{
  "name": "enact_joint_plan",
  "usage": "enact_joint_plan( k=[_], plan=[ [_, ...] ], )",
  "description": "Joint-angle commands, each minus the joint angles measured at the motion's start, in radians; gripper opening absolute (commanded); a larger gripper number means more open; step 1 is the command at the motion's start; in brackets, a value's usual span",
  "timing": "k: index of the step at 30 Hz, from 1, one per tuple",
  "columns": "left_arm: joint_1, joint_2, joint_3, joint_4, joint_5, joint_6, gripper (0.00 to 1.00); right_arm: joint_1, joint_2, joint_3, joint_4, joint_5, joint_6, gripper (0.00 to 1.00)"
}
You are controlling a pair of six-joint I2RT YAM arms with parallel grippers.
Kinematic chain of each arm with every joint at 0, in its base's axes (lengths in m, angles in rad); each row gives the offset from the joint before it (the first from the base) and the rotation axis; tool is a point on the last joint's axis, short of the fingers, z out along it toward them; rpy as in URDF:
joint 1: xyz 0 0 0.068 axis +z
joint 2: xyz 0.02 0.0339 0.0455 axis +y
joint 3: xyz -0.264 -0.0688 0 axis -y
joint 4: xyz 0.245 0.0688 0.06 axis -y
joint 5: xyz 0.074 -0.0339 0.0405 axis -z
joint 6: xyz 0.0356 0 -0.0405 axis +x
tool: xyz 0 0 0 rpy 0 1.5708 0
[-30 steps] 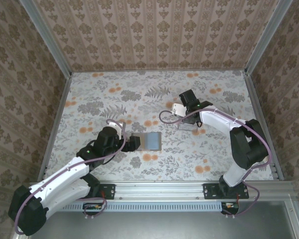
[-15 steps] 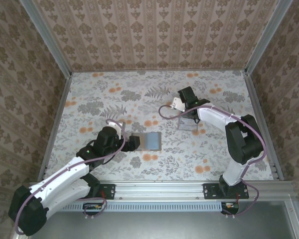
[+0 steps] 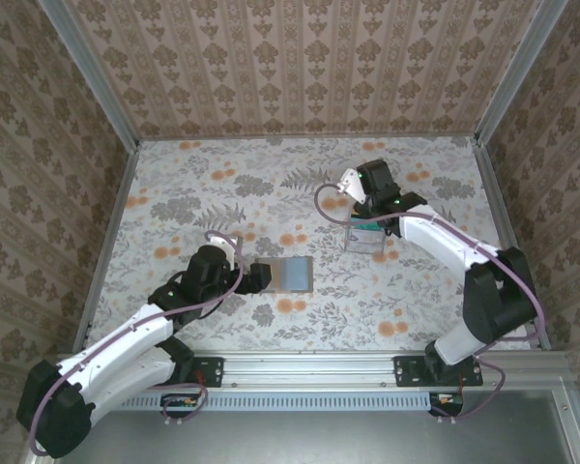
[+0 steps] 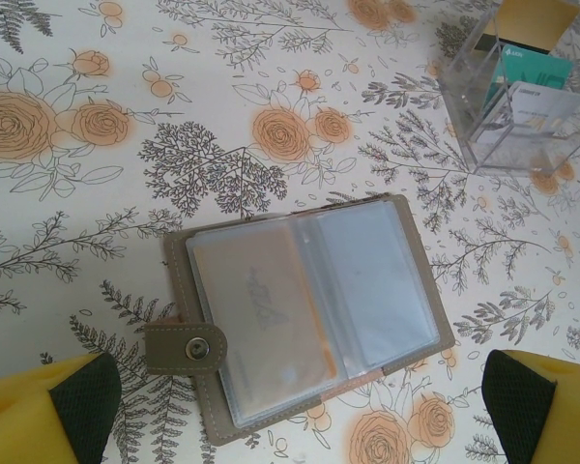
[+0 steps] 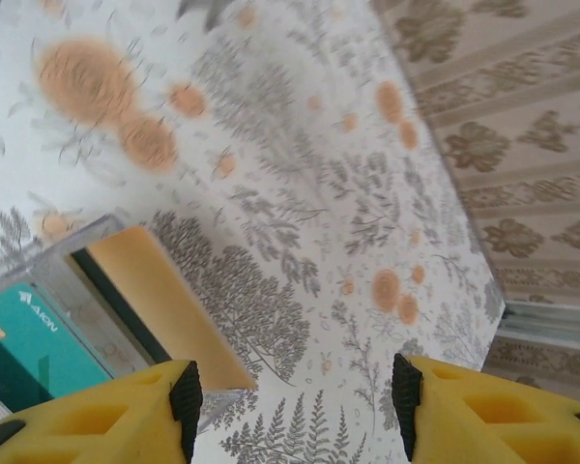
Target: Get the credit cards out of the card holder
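Note:
The card holder (image 4: 406, 333) lies open and flat on the flowered table, also in the top view (image 3: 293, 275). One orange credit card (image 4: 261, 309) sits under the clear sleeve of its left panel; the right panel looks pale and blank. My left gripper (image 4: 302, 396) hovers open just above the holder's near edge, seen from above as the left gripper (image 3: 258, 276). Another orange credit card (image 5: 169, 304) stands at the far side of a clear plastic box (image 5: 39, 280). My right gripper (image 5: 295, 401) is open beside that card, with nothing between its fingers.
The clear box (image 3: 365, 238) stands right of centre and holds a green card (image 5: 24, 338) among others; it also shows in the left wrist view (image 4: 512, 106). Patterned walls and metal rails enclose the table on three sides.
The right wrist has risen a little above the clear box and its jaws have widened slightly. The left arm and the card holder have not moved.

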Motion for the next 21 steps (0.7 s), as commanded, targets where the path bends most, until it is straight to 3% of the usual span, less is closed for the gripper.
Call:
enact_joint_plan(
  k=[1,8,13,17,21],
  plan=[
    [0.009,-0.001,-0.011,-0.013,-0.014,0.004,0.99,0.029,-0.09,-0.026,-0.032,-0.017,0.21,0.58],
    [0.01,0.004,-0.041,0.04,-0.013,0.012,0.93,0.102,-0.232,-0.091,-0.054,-0.137,0.662,0.53],
    [0.01,0.028,-0.065,0.089,0.026,-0.008,0.87,0.166,-0.253,-0.133,-0.102,-0.142,0.975,0.47],
    [-0.003,0.033,-0.075,0.106,0.038,-0.046,0.79,0.237,-0.243,-0.196,-0.069,-0.159,1.117,0.46],
    [-0.029,0.039,-0.08,0.104,0.004,-0.088,0.7,0.28,-0.226,-0.3,0.036,-0.199,1.247,0.37]
  ],
)
